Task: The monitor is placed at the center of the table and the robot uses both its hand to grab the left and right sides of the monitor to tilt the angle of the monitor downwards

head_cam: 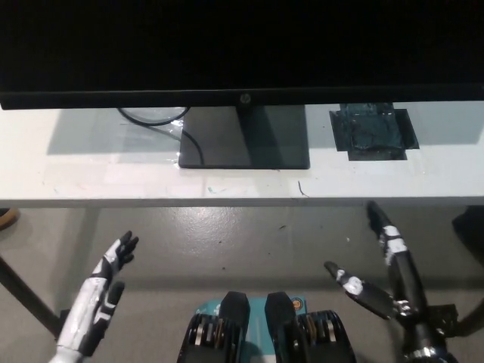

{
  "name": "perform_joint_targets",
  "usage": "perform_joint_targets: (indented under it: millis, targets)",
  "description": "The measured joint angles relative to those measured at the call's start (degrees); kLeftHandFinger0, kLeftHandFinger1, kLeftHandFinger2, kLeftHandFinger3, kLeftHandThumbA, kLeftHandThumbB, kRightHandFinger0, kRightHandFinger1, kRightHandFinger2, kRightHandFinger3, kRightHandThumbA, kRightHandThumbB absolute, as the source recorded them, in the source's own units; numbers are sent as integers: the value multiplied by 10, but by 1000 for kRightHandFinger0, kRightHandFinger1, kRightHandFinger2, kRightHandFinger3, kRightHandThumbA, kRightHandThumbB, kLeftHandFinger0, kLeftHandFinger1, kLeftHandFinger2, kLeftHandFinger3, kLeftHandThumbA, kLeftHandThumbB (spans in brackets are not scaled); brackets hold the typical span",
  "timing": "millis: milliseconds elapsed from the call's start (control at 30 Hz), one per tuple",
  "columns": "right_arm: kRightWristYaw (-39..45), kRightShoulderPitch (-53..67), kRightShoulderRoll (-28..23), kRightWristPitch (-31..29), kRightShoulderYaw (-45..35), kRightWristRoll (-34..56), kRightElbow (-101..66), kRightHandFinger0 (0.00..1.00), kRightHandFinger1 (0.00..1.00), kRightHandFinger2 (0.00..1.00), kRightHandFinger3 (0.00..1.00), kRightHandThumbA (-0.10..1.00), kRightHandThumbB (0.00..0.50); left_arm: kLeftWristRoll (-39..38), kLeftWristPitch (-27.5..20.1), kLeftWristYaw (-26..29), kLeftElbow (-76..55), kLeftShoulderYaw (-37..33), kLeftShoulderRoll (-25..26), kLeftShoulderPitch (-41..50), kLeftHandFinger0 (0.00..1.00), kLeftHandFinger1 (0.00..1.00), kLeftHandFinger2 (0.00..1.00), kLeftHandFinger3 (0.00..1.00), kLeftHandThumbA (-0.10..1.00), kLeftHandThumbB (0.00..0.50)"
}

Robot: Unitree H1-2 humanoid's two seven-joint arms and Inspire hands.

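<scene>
We see the wide black flat-screen monitor (242,49) standing at the middle of the long white table (113,178), its dark screen filling the top of the view and its flat black rectangular base (246,147) resting on the tabletop. A thin black cable (162,121) loops on the table just left of the base, partly under the screen's lower edge. To the right of the base we note a dark square patch of tape-like material (373,132) stuck on the table surface.

Our white left hand (102,299) hangs low at the lower left, below the table's front edge, fingers spread and holding nothing. Our black right hand (378,280) is at the lower right, likewise below the table edge, fingers apart and empty. Both hands are well apart from the monitor, with grey floor (249,249) between them.
</scene>
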Motion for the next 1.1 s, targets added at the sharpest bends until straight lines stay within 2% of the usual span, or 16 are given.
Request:
perform_joint_targets:
  millis: [33, 67, 133, 233, 300, 433, 600, 633, 700, 733, 1000, 1033, 1100]
  targets:
    - [-3, 5, -3, -1, 0, -1, -7, 1000, 1000, 1000, 1000, 960, 372, -2, -2, 0, -12, 1, 2, 3, 1000, 1000, 1000, 1000, 1000, 332]
    - [-11, 14, -9, -2, 0, -2, -19, 1000, 1000, 1000, 1000, 923, 379, -5, -5, 0, -27, 4, 6, 6, 1000, 1000, 1000, 1000, 1000, 308]
    - [-21, 27, -18, -2, -2, -6, -49, 1000, 1000, 1000, 1000, 933, 352, -8, -6, -1, -64, 17, 9, 12, 1000, 1000, 1000, 1000, 1000, 312]
    - [-37, 30, -36, -2, -18, -13, -87, 1000, 1000, 1000, 1000, 935, 373, -14, -5, 1, -129, 56, 18, 14, 1000, 1000, 1000, 1000, 1000, 318]
    - [-49, 22, -54, -3, -42, -18, -113, 1000, 1000, 1000, 1000, 968, 361, -25, -5, 1, -180, 91, 31, 13, 1000, 1000, 1000, 1000, 1000, 310]
    - [-63, -9, -85, -9, -87, -19, -126, 1000, 1000, 1000, 1000, 1000, 380, -50, -6, 1, -199, 147, 79, -17, 1000, 1000, 1000, 1000, 1000, 342]
    - [-63, -47, -104, -14, -123, -16, -114, 1000, 1000, 1000, 1000, 1000, 380, -66, -7, 0, -151, 193, 130, -64, 1000, 1000, 1000, 1000, 1000, 353]
    - [-62, -51, -106, -15, -126, -16, -113, 1000, 1000, 1000, 1000, 1000, 380, -68, -7, 0, -145, 197, 137, -70, 1000, 1000, 1000, 1000, 1000, 397]
    - [-59, -57, -109, -17, -131, -16, -104, 1000, 1000, 1000, 1000, 1000, 383, -72, -6, -1, -123, 204, 146, -80, 1000, 1000, 1000, 1000, 1000, 380]
    - [-56, -60, -110, -17, -133, -16, -98, 1000, 1000, 1000, 1000, 1000, 390, -73, -4, -2, -110, 208, 152, -86, 1000, 1000, 1000, 1000, 1000, 396]
    - [-11, -111, -152, -7, -145, 6, -52, 1000, 1000, 1000, 1000, 1000, 380, -85, 16, -10, 22, 240, 209, -129, 1000, 1000, 1000, 1000, 1000, 416]
    - [-6, -119, -157, -5, -146, 10, -50, 1000, 1000, 1000, 1000, 1000, 369, -85, 18, -10, 30, 242, 214, -136, 1000, 1000, 1000, 1000, 1000, 457]
    - [11, -140, -166, 4, -147, 23, -36, 1000, 1000, 1000, 1000, 1000, 364, -88, 27, -14, 48, 243, 225, -152, 1000, 1000, 1000, 1000, 1000, 475]
